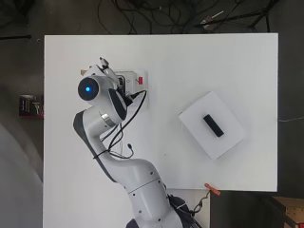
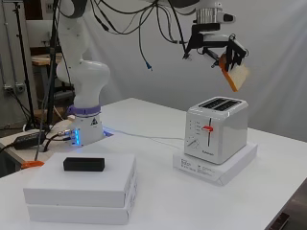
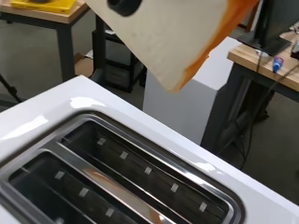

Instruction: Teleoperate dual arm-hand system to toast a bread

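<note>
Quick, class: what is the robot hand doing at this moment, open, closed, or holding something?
Robot hand: closed on the slice of bread, holding it tilted in the air above the toaster, not yet in a slot.

bread point(image 2: 237, 75) above toaster point(image 2: 217, 129), toaster on box point(image 2: 216, 167)

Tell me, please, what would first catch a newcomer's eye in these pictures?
The slice of bread held in the hand, tilted in the air above the white toaster. The toaster stands on a flat white box, its two slots empty. A small black block lies on stacked white boxes nearby.
</note>
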`<state>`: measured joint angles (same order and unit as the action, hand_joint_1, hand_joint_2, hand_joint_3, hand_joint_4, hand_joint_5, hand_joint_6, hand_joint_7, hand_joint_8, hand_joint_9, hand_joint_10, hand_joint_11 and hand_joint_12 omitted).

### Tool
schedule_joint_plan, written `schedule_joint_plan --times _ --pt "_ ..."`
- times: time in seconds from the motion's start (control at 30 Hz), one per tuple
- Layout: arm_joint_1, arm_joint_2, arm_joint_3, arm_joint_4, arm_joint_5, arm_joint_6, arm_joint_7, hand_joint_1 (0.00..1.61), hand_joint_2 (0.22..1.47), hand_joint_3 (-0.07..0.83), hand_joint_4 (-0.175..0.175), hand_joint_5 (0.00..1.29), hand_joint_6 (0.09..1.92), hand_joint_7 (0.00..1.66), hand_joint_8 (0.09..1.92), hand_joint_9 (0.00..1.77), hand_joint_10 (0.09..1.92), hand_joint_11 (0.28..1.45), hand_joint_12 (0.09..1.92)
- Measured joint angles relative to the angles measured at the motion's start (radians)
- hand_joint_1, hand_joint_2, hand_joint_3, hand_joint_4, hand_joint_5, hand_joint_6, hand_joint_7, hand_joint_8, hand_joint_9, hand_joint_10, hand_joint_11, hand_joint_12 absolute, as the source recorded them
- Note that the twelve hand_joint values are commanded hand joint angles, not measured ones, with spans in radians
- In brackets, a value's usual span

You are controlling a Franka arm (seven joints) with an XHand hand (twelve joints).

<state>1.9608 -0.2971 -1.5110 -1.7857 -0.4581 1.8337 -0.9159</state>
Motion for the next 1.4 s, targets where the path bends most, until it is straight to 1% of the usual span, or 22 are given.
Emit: schedule_joint_plan --times 0.03,0.1,0.2,0.27,0.43,0.53,0.7,0.9,1.03,1.1,1.13,1.17,1.23,1.27,1.33,1.4 --pt "-0.037 0.047 0.041 0.0 0.035 -0.002 -0.027 1.25 1.14 0.0 -0.175 0.81 1.02 1.09 1.01 1.6 0.1 0.64 1.09" --pt "-0.104 0.134 0.104 -0.002 0.075 -0.005 -0.063 1.25 1.13 -0.001 -0.175 0.8 1.07 1.12 0.94 1.56 0.09 0.63 0.99" --pt "-0.122 0.181 0.088 0.004 0.053 -0.024 -0.062 1.26 1.12 -0.001 -0.175 0.8 1.14 1.18 0.78 1.5 0.09 0.64 0.76" --pt "-0.072 0.136 0.014 0.01 0.029 -0.038 -0.054 1.25 1.12 -0.001 -0.175 0.79 1.17 1.18 0.76 1.48 0.09 0.66 0.63" --pt "0.117 -0.07 -0.219 0.035 -0.026 -0.098 -0.031 1.26 1.12 -0.001 -0.175 0.79 1.18 1.2 0.7 1.43 0.09 0.73 0.34" --pt "0.168 -0.127 -0.278 0.041 -0.042 -0.125 -0.039 1.26 1.12 -0.001 -0.175 0.8 1.2 1.22 0.64 1.4 0.09 0.76 0.23" --pt "0.16 -0.131 -0.275 0.034 -0.065 -0.122 -0.067 1.26 1.11 -0.001 -0.175 0.8 1.21 1.23 0.61 1.4 0.09 0.78 0.2" --pt "0.129 -0.132 -0.234 0.019 -0.084 -0.099 -0.057 1.26 1.11 -0.001 -0.175 0.8 1.18 1.23 0.63 1.41 0.09 0.79 0.21" --pt "0.036 -0.148 -0.133 -0.013 -0.106 -0.054 -0.012 1.26 1.12 0.001 -0.175 0.79 1.2 1.22 0.65 1.41 0.09 0.79 0.2" --pt "-0.017 -0.156 -0.069 -0.027 -0.116 -0.04 0.02 1.26 1.12 0.001 -0.175 0.78 1.18 1.19 0.73 1.44 0.09 0.8 0.21" --pt "-0.04 -0.159 -0.046 -0.033 -0.119 -0.034 0.034 1.25 1.13 0.001 -0.175 0.78 1.17 1.17 0.78 1.46 0.09 0.81 0.24" --pt "-0.059 -0.164 -0.029 -0.041 -0.123 -0.026 0.045 1.25 1.13 0.0 -0.175 0.77 1.15 1.15 0.83 1.48 0.09 0.8 0.3" --pt "-0.093 -0.173 0.001 -0.067 -0.131 -0.007 0.067 1.25 1.14 0.002 -0.175 0.77 1.15 1.14 0.87 1.5 0.09 0.75 0.45" --pt "-0.101 -0.176 0.014 -0.079 -0.133 0.001 0.08 1.25 1.14 0.002 -0.175 0.77 1.15 1.14 0.87 1.5 0.09 0.73 0.5" --pt "-0.099 -0.178 0.019 -0.084 -0.133 -0.002 0.096 1.25 1.14 0.001 -0.175 0.77 1.15 1.13 0.87 1.5 0.09 0.7 0.54" --pt "-0.064 -0.184 -0.003 -0.065 -0.125 -0.03 0.075 1.25 1.14 0.0 -0.175 0.77 1.16 1.14 0.86 1.49 0.09 0.69 0.54"
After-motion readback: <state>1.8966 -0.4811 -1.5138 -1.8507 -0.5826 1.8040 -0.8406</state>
